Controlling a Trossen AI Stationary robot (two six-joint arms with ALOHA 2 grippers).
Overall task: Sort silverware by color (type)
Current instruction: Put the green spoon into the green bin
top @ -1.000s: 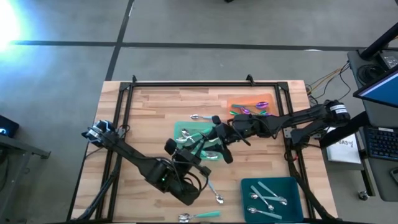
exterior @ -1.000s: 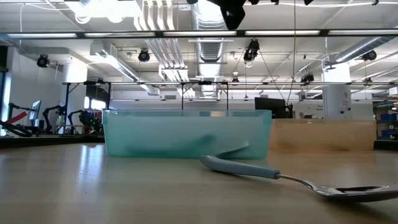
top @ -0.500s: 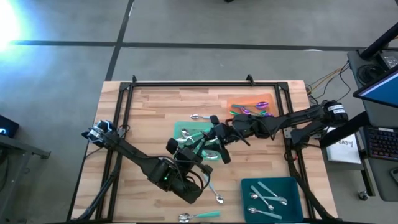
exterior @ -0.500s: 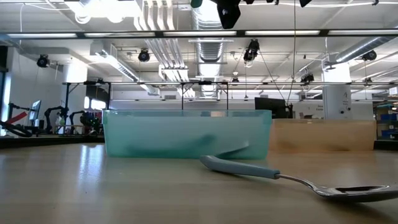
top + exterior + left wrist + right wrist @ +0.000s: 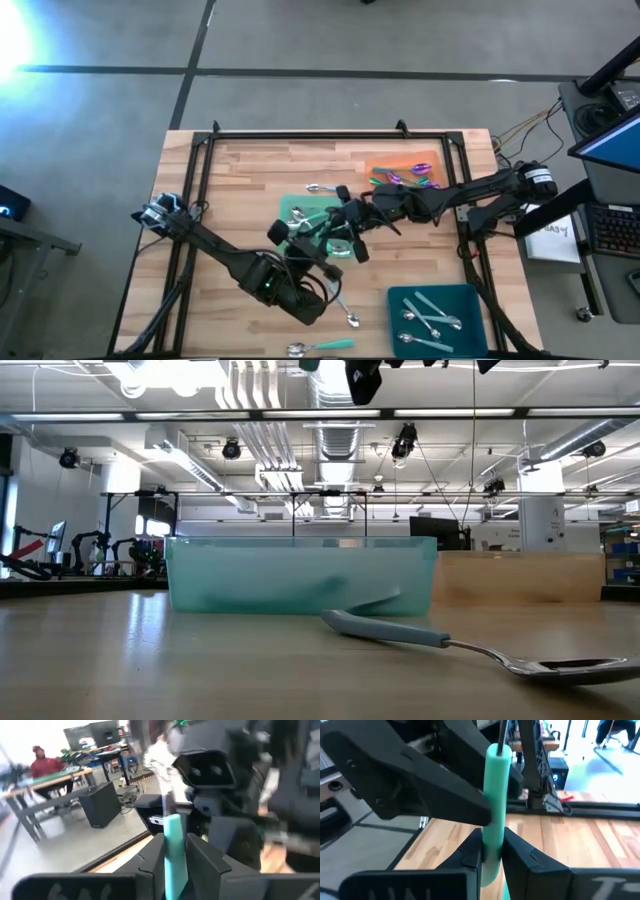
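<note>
Both grippers meet over the flat green tray (image 5: pixel 296 212) at the middle of the wooden table (image 5: pixel 250 170), and both are clamped on the same teal-handled utensil, passing it from one to the other; the left gripper (image 5: pixel 172 851) pinches the teal handle (image 5: pixel 174 849) between its dark fingers (image 5: pixel 152 857), the handle standing upright with a thin metal shaft rising from its top; the right gripper (image 5: pixel 491 849) grips the same smooth, mint-teal handle (image 5: pixel 496 805). From above, the two wrists crowd together so closely over the green tray that I cannot tell what still lies in it beneath them.

Just behind the right gripper (image 5: pixel 345 222), along its arm, sits the flat orange tray (image 5: pixel 380 166), holding a few iridescent purple-pink spoons (image 5: pixel 418 170). Toward the near edge of the table, to the right of the left gripper (image 5: pixel 318 238), the dark teal tray (image 5: pixel 470 296) holds several silver spoons with pale teal handles (image 5: pixel 432 322), lying loosely crossed. One silver spoon (image 5: pixel 317 187) lies on bare wood just beyond the green tray; two more loose spoons (image 5: pixel 343 310) lie near the left arm, one (image 5: pixel 320 346) at the very front edge.

At table height, a translucent teal tray wall (image 5: pixel 300 575) stands ahead, and a shiny silver spoon with a matte grey-teal handle (image 5: pixel 480 650) rests in front of it on smooth wood. A black metal frame (image 5: pixel 330 133) rims the table.
</note>
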